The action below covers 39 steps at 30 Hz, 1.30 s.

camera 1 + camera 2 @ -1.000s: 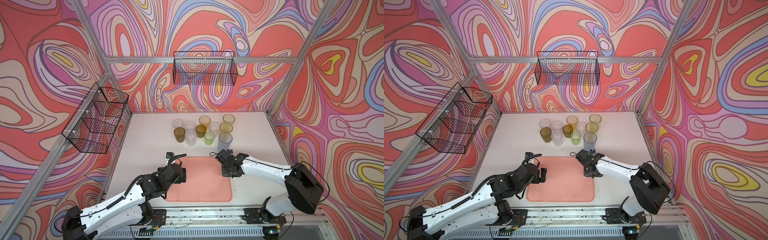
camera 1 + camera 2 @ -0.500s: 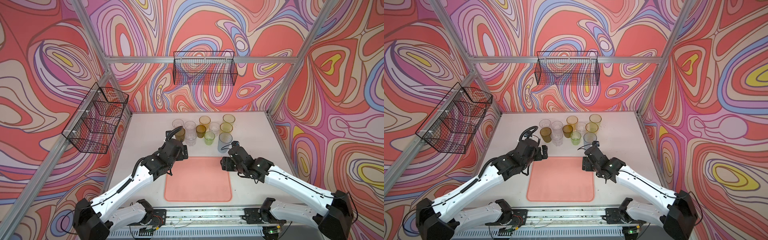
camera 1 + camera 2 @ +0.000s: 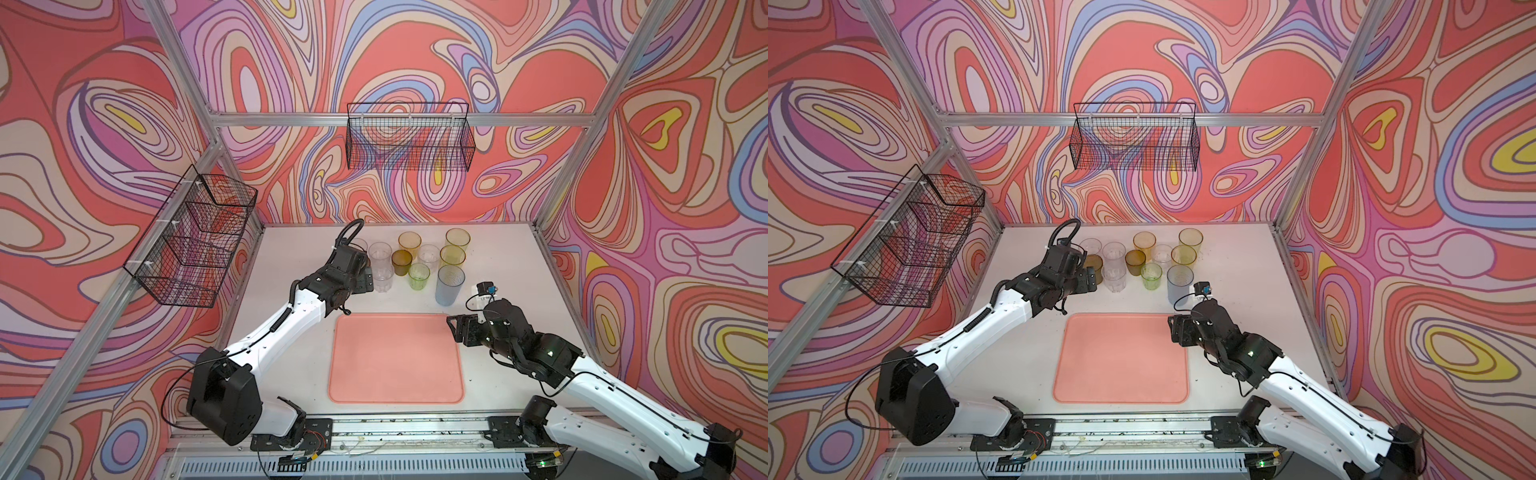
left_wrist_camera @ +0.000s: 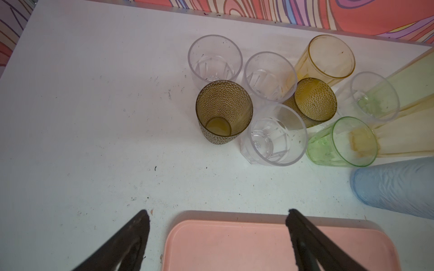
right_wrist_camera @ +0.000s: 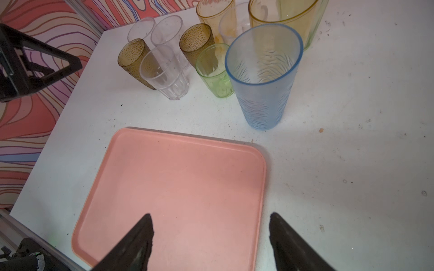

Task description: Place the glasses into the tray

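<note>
Tray [image 5: 187, 183]: smooth matt salmon plastic.
Tabletop [image 4: 82, 117]: matt white, scuffed, dark specks.
Brown tumbler [image 4: 223, 112] and second brown tumbler [image 4: 314, 101]: translucent, dimpled all over.
Clear tumbler [image 4: 274, 136]: glossy, faceted base.
Blue tumbler [image 5: 263, 93]: frosted, wavy ribbing.
Green tumbler [image 4: 340, 143]: glossy, see-through.
Wire basket [image 3: 409, 137]: black coated metal.
Frame rail [image 3: 291, 120]: brushed aluminium.
Arm shell [image 3: 270, 340]: glossy white plastic.
Jaws: matt black.
</note>
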Tool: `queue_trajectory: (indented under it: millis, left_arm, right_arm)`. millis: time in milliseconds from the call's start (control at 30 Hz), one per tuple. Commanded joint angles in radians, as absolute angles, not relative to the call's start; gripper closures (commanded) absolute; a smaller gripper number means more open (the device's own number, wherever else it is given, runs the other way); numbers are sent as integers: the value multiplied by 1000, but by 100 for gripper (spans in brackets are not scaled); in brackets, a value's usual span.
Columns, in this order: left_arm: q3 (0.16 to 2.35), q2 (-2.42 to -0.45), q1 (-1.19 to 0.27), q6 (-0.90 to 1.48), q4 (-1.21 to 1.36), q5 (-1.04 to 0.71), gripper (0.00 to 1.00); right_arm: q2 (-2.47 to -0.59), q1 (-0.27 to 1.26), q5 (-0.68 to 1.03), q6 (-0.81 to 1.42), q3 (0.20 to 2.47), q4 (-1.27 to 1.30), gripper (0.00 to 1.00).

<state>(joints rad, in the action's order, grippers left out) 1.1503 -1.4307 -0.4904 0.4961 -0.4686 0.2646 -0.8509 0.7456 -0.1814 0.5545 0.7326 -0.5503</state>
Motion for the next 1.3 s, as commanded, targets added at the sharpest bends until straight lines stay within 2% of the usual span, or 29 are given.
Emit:
queue_trajectory:
  millis: [0, 133, 167, 200, 233, 433, 633, 933, 1067, 1133, 1267]
  left_arm:
    - [1199, -1481, -460, 468, -474, 271, 8]
    - [1233, -1535, -414, 497, -487, 262, 19]
    - [1241, -1550, -407, 493, -485, 262, 23]
    - [1253, -1564, -401, 486, -482, 262, 25]
    - [1265, -1576, -397, 478, -482, 261, 28]
    - [1343, -1657, -371, 454, -512, 261, 32]
    - [1377, -1716, -351, 453, -504, 233, 45]
    - [1464, -1818, -339, 421, -529, 222, 50]
    - [1484, -1843, -333, 419, -535, 216, 55]
    - [1495, -1858, -329, 419, -540, 212, 61]
    - [1505, -1877, -328, 417, -539, 213, 65]
  right_arm:
    - [-842, 742, -154, 553, 723, -563, 21]
    - [-818, 742, -206, 616, 720, -595, 20]
    - [-797, 742, -209, 612, 713, -590, 18]
    - [-778, 742, -212, 611, 708, -588, 6]
    - [-758, 742, -220, 614, 702, -586, 2]
    - [-709, 742, -186, 585, 707, -597, 2]
    - [-720, 742, -169, 586, 690, -588, 2]
    - [-715, 742, -221, 616, 694, -614, 1]
    - [-697, 741, -246, 618, 697, -632, 2]
    - [-697, 742, -265, 628, 698, -642, 2]
    - [-715, 742, -272, 637, 707, -654, 1]
